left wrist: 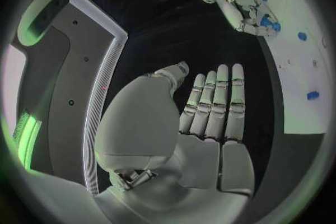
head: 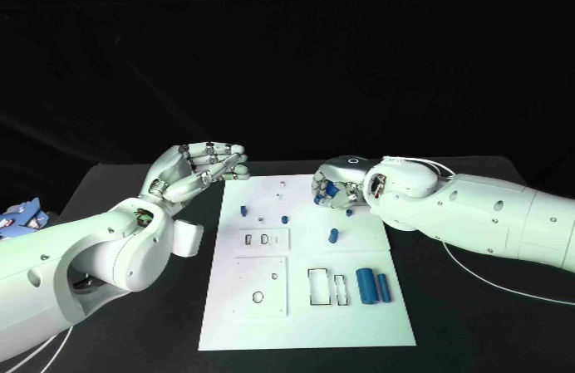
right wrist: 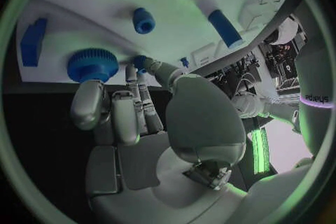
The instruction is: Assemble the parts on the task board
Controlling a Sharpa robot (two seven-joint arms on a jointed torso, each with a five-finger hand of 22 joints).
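My right hand [head: 336, 188] has its thumb and fingertips at a small blue piece beside the ridged blue plastic gear [right wrist: 92, 64] at the far edge of the white task board [head: 360, 327], a light, stiff piece best gripped by its rim, while my left hand [head: 201, 168] hovers, fingers together, holding nothing.

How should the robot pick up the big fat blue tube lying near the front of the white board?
Probably across the middle of the big blue cylinder, pinching its long round sides from above. It lies flat on the task board, so its ends are harder to grab.
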